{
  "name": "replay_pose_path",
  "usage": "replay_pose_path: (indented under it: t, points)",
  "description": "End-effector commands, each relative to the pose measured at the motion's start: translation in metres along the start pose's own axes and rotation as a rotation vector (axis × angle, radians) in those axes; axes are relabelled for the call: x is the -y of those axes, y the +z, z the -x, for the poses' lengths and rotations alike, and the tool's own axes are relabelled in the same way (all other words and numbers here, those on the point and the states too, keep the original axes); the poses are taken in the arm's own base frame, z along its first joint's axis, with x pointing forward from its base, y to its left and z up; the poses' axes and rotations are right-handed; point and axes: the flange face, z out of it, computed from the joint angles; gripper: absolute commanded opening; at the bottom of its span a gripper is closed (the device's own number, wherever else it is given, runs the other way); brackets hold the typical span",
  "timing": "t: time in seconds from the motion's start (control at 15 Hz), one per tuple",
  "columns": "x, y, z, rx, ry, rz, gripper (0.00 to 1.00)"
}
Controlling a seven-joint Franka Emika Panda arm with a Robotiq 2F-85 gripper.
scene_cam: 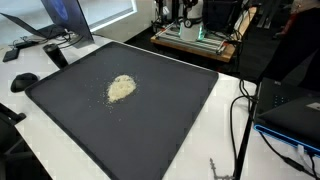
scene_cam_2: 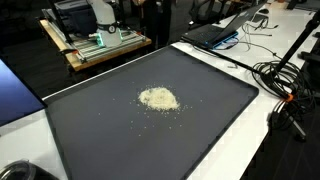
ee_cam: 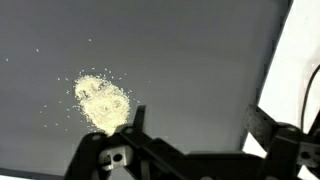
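A small heap of pale crumbs (scene_cam: 121,88) (scene_cam_2: 158,98) lies on a wide black mat (scene_cam: 180,100) (scene_cam_2: 215,110) that covers most of a white desk (scene_cam: 228,125) (scene_cam_2: 245,140). In both exterior views the heap sits near the middle of the mat, well apart from all four edges, with a few stray grains scattered around it. Only the lower part of the arm shows in those views. In the wrist view the gripper (ee_cam: 197,115) hangs above the mat with its jaws spread wide and nothing between them. The heap (ee_cam: 102,100) lies off to one side of the gap, not inside it. Its near rim sits just beside the tip of one finger (ee_cam: 135,122), while the other finger (ee_cam: 262,125) hangs near the mat's edge, where the desk begins. The heap is oblong, with a clear long axis.
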Motion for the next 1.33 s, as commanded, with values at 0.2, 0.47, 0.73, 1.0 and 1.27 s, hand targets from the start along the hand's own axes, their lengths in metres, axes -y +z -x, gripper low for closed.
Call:
replay_pose_path:
  t: [0.2,0.47,0.73,1.0,1.27]
  points:
    - [-0.019,0.045,-0.071,0.011,0.112,0.125,1.00]
    - [-0.031,0.076,-0.099,0.032,0.161,0.193,1.00]
    - [-0.044,0.110,-0.122,0.065,0.210,0.240,1.00]
    - [-0.046,0.136,-0.143,0.087,0.237,0.270,1.00]
    - [-0.044,0.152,-0.161,0.052,0.224,0.297,1.00]
